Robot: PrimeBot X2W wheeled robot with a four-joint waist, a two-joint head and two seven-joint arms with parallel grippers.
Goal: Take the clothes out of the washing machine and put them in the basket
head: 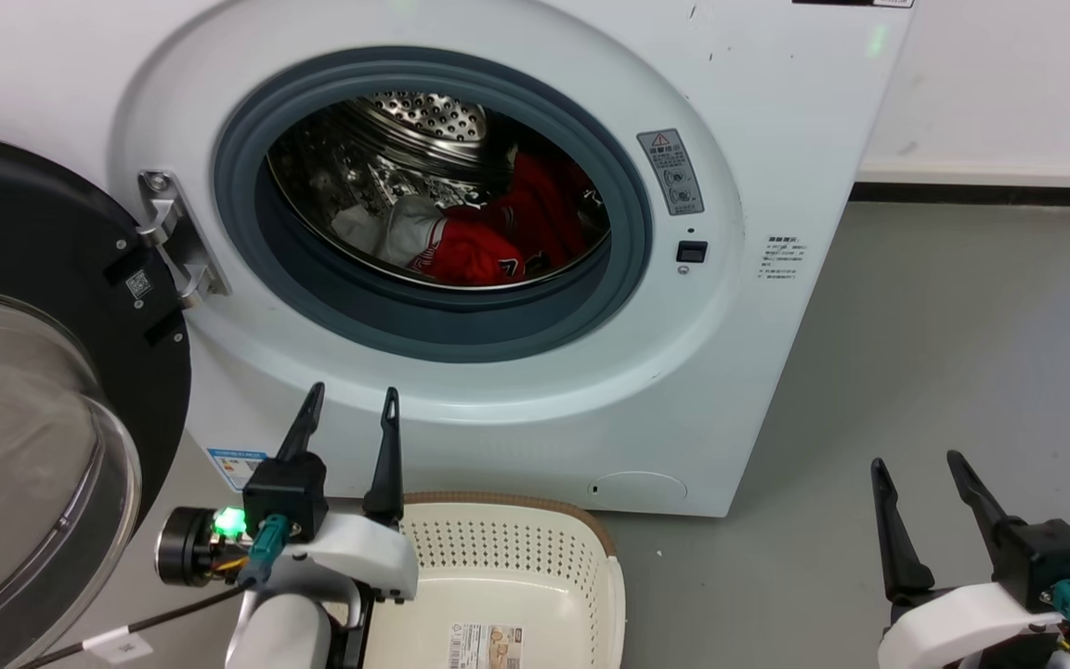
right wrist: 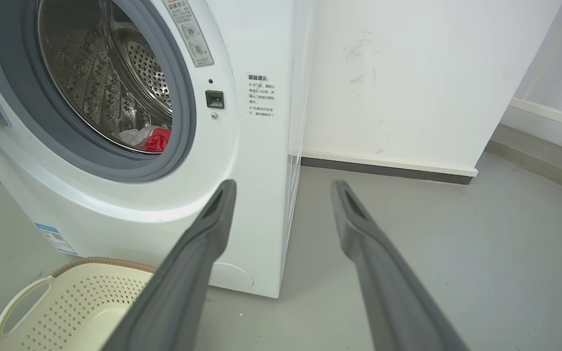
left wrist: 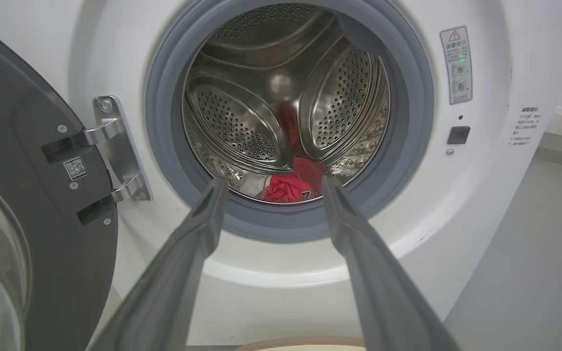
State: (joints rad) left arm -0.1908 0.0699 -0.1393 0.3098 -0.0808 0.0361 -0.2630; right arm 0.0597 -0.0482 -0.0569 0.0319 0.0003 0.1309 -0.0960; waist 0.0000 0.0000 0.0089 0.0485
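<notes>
Red jersey fabric and a white piece, the clothes (head: 479, 246), heaped low in the steel drum of the washing machine (head: 776, 111); door (head: 33, 279) swung wide at left. Cream basket (head: 507, 548) on the floor just before the washer (paper label on its bottom). Left gripper (head: 354, 392) over the basket's near end, fingers parted and unladen, aimed at the porthole. Right gripper (head: 917, 459) well off to the right above the floor, likewise parted, unladen.

Red jersey fabric (head: 489, 251) and a white cloth (head: 402, 232), perhaps tangled together, lie low in the steel drum (head: 424, 116) of the open white front-loading washing machine (head: 776, 111). The cream perforated plastic basket (head: 498, 548) stands upright before it.
</notes>
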